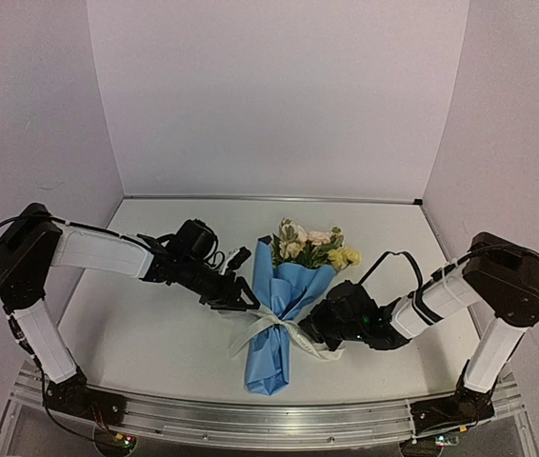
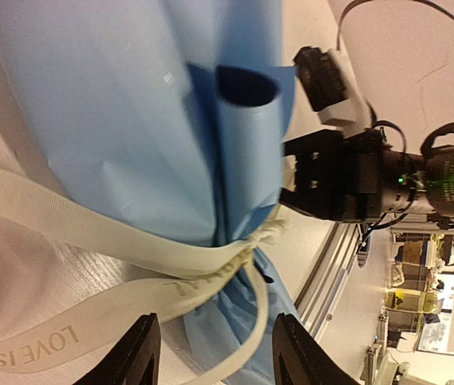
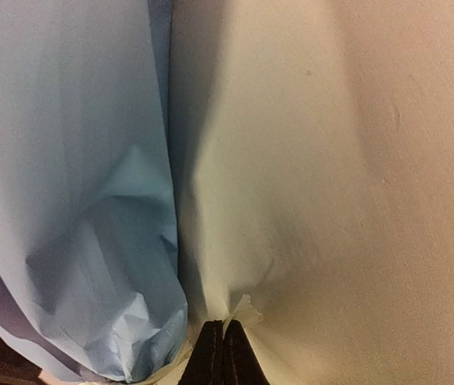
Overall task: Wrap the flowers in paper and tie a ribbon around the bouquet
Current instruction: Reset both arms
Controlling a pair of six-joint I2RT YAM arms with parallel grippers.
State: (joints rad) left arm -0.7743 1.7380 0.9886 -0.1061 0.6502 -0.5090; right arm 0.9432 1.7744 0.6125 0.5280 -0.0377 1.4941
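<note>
Closest to the counter's (image 1: 146,333) near edge lies the tapered stem end of the paper (image 1: 271,362). It is rolled into a blue cone that sits mid-counter and points toward the near edge.

Just beyond that, the ribbon (image 1: 253,330) circles the cone's narrow waist in a loose knot, with its tails trailing to either side.

The left end effector (image 2: 220,341) hovers at the waist on the cone's left. Its fingers stand moderately apart and the printed tails run between them without being pinched.

On the right side, the right end effector (image 3: 223,345) is closed to a slit. What looks like a pale ribbon end is nipped at its tips.

Farthest away, toward the back edge, the flowers (image 1: 312,246) spill out of the cone's open mouth.

The bundle looks light and soft. The thin paper would crease or unroll under a squeeze, and the ribbon is limp and smooth, likely to slip. The safest holds are probably the ribbon tails close to the knot, pulled evenly outward.
</note>
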